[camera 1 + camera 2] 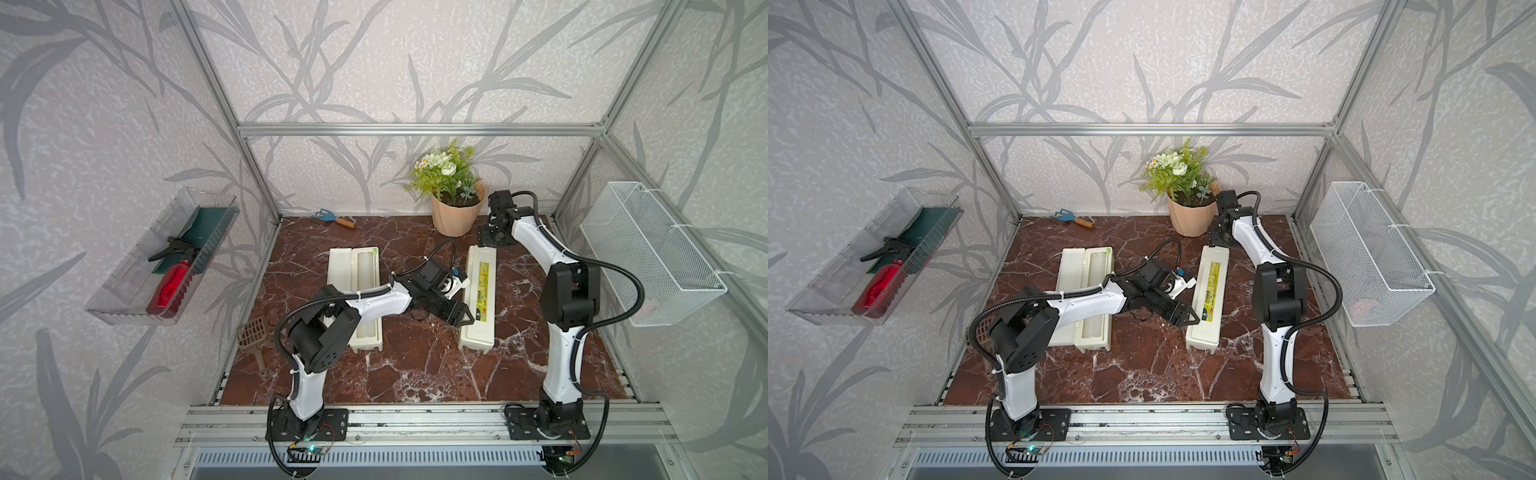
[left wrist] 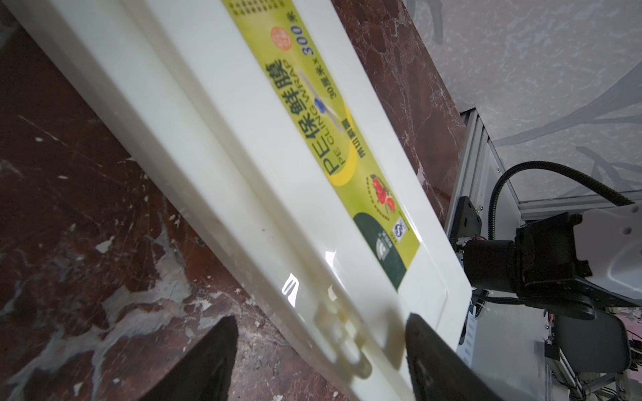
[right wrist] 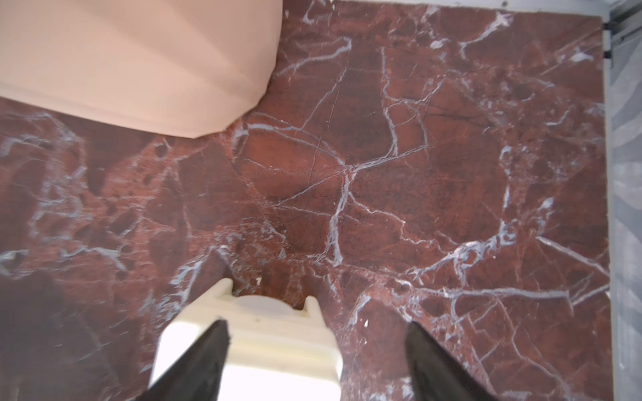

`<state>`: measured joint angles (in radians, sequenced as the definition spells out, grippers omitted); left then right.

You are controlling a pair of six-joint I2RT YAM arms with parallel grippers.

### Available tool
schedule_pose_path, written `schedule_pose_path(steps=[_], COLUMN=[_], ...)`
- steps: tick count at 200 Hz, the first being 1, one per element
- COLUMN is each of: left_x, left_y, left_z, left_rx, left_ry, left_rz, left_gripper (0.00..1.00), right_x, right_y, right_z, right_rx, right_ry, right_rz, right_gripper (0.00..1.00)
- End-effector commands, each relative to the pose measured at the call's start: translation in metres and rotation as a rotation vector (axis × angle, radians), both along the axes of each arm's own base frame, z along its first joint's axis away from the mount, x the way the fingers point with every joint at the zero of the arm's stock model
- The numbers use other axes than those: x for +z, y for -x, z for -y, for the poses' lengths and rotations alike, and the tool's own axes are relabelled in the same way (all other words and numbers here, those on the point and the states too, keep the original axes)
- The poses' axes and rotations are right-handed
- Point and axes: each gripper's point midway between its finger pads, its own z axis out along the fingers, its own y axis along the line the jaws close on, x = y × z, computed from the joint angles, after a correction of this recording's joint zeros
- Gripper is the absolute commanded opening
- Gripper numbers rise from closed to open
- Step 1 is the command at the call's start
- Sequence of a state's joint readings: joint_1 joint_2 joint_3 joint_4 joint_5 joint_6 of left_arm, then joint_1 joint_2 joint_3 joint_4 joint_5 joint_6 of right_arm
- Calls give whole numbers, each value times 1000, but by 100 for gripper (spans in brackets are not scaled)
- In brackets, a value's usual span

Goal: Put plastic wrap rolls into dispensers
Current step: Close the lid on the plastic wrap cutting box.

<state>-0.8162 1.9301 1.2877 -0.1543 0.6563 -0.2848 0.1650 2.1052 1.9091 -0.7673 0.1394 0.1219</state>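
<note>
Two dispensers on the red marble surface (image 1: 415,365): open dispenser (image 1: 341,270) centre-left with one roll (image 1: 366,266) inside, closed dispenser (image 1: 473,336) centre-right. Left fingers (image 2: 208,364) spread over its edge, right fingers (image 3: 198,364) spread at its upper end. Leafy wallpaper (image 1: 374,62) all round.

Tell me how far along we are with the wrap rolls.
One roll lies in the open dispenser; its lid needs closing. The other dispenser is shut, contents unseen. Left gripper and right gripper hover open at it, holding nothing.
</note>
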Motion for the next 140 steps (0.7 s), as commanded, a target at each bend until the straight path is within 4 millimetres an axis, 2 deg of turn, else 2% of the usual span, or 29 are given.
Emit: schedule_pose_path(steps=[1,11,27,39,50,64,85,111,140], left_x=[-32,-34,-36,-38,-40,-42,-44,-49,-59], left_y=[10,10,10,11,11,11,11,14,20], left_z=[-14,-15,-17,-18,-19,-20,-20,-20,-25], left_rx=[5,4,7,8,8,11,13,6,-3], left_ry=[-99,-106,-118,-126,-131,-136,-144,-156,-195], left_rz=[-47,-48,-49,-50,-53,-55,-60,-82,-122], left_gripper=[75,74,74,73,73,73,73,71,68], right_x=[60,65,64,53,42,19,0,-15,-50], right_y=[14,26,59,90,122,166,219,256,282], right_z=[-5,-4,1,-5,-18,-27,-36,-54,-70], right_rx=[16,10,-46,-61,-27,-22,-20,-8,-39], right_ry=[-56,-100,-224,-379,-513,-578,-660,-787,-904], right_rz=[99,88,15,-40,-83,-162,-205,-189,-253], right_gripper=[88,89,89,89,88,89,88,85,80])
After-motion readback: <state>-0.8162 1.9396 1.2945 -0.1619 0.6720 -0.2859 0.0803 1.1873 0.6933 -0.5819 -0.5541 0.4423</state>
